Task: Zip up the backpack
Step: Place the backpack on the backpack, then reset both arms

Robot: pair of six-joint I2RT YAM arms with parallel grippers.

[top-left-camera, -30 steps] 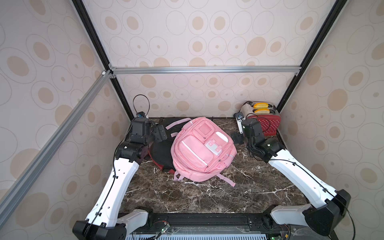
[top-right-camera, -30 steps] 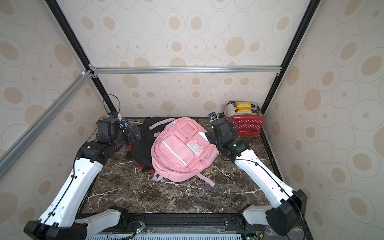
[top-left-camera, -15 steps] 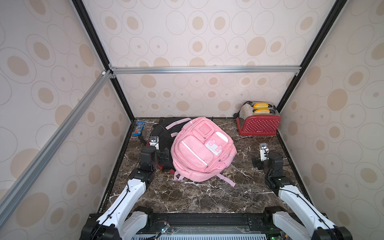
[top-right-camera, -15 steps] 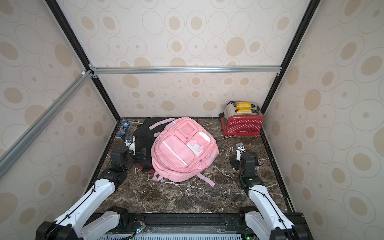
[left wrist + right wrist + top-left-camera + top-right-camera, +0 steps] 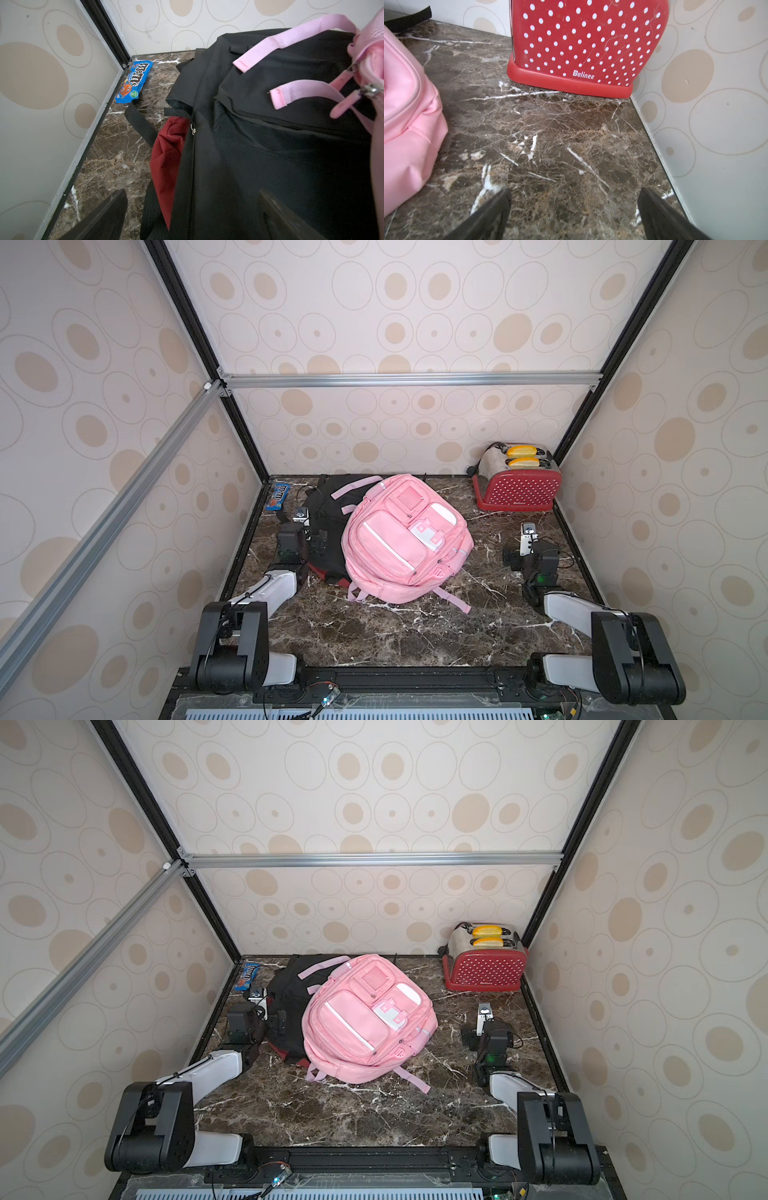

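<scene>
A pink backpack (image 5: 399, 543) (image 5: 361, 1023) lies face up mid-table, partly over a black backpack (image 5: 328, 506) (image 5: 270, 145). The black one's side zipper gapes over red lining (image 5: 166, 155), with a metal pull (image 5: 193, 126) at the top of the gap. My left gripper (image 5: 301, 531) (image 5: 192, 207) stands open low at the black backpack's left edge, one finger over marble and one over black fabric, gripping nothing. My right gripper (image 5: 528, 551) (image 5: 575, 203) is open over bare marble, right of the pink backpack (image 5: 404, 124) and apart from it.
A red polka-dot toaster (image 5: 517, 485) (image 5: 587, 41) with two yellow slices stands in the back right corner. A blue candy packet (image 5: 278, 496) (image 5: 135, 81) lies in the back left corner. Walls enclose the marble table (image 5: 395, 635) on three sides.
Both arms have drawn back from beside the backpacks toward the table's front and folded down low. Both grippers stayed open; the backpacks have not moved.
</scene>
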